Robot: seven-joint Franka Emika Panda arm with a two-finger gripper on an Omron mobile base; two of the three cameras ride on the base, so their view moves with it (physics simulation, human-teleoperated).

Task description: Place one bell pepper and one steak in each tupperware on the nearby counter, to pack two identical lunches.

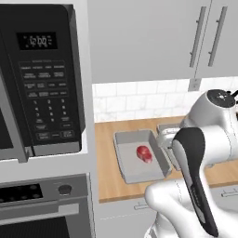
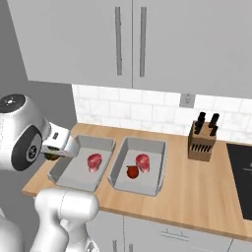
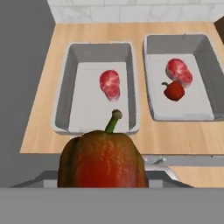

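Hand view: at lower centre, the gripper (image 3: 103,186) is closed on the brownish-red bell pepper (image 3: 103,159). On the tan counter (image 3: 175,140), left to right: left tupperware (image 3: 61,105) holding one steak (image 3: 110,84); right tupperware (image 3: 210,74) holding the other steak (image 3: 179,72) touching the bright red bell pepper (image 3: 174,91). White tiled backsplash (image 3: 131,11) spans the upper edge.

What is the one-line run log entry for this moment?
hand: shut on pepper | left tray: steak | right tray: steak, red pepper
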